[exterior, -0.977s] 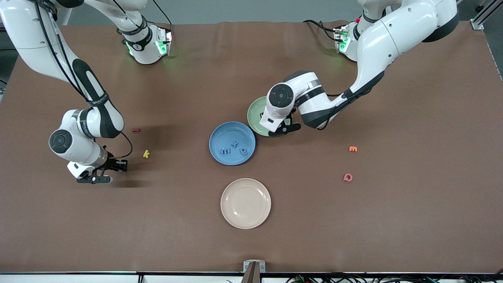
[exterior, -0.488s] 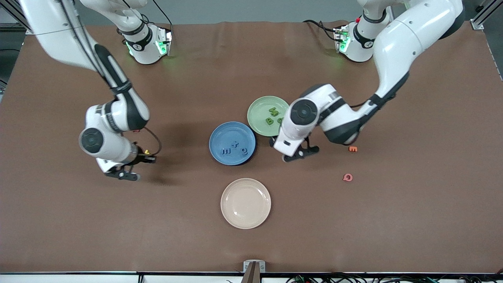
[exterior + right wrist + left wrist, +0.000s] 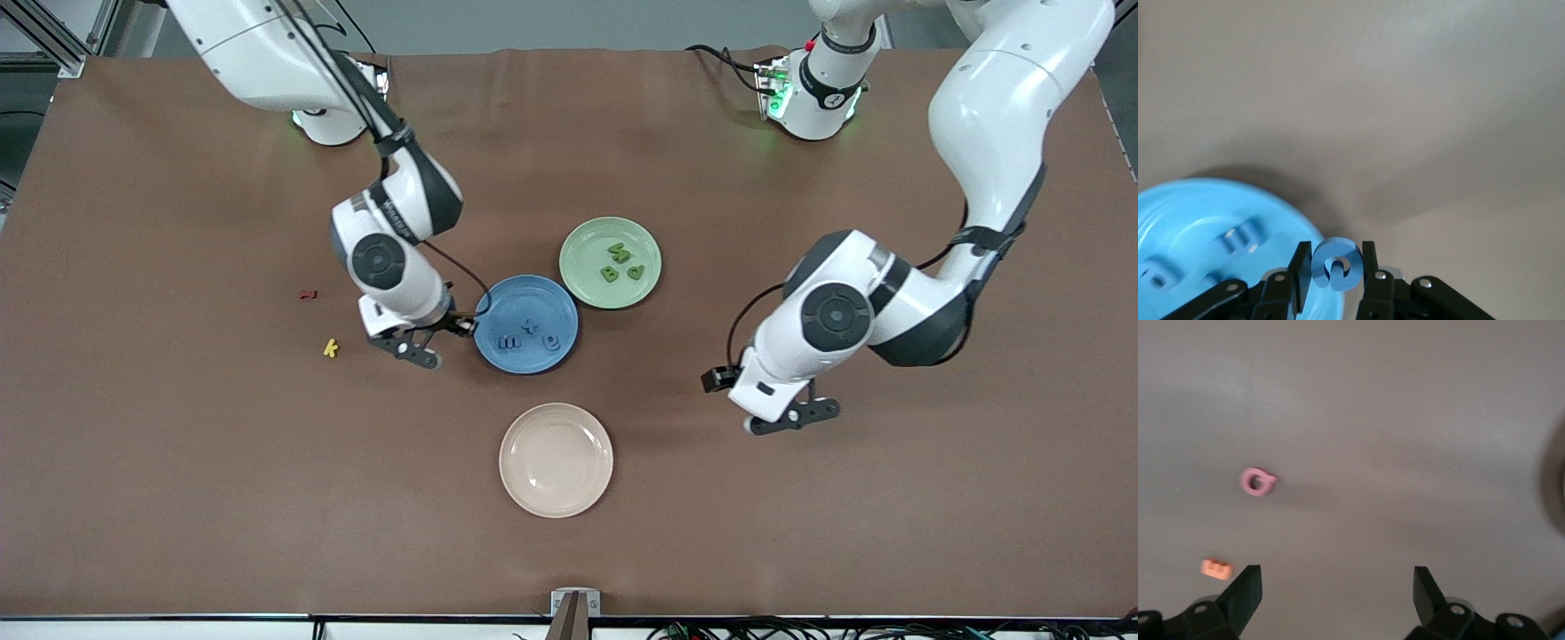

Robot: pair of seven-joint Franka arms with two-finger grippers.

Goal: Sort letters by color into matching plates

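The blue plate (image 3: 511, 293) holds three blue letters (image 3: 531, 326). The pale green plate (image 3: 587, 253) beside it holds three green letters (image 3: 620, 252). My right gripper (image 3: 425, 348) is over the table just beside the blue plate's rim, toward the right arm's end. It is shut on a small blue letter (image 3: 1336, 263), with the blue plate (image 3: 1205, 220) close by in the right wrist view. My left gripper (image 3: 794, 415) is open and empty over bare table toward the left arm's end. Its fingers stand wide apart in the left wrist view (image 3: 1337, 593).
A cream plate (image 3: 556, 460) lies nearer the camera than the blue plate. A yellow letter (image 3: 331, 348) and a dark red letter (image 3: 308, 293) lie toward the right arm's end. A pink letter (image 3: 1257, 481) and an orange letter (image 3: 1217, 568) lie under the left wrist.
My right gripper has moved from the right arm's end to the blue plate's rim with the blue letter. My left gripper has left the green plate and moved toward the left arm's end, uncovering the green letters.
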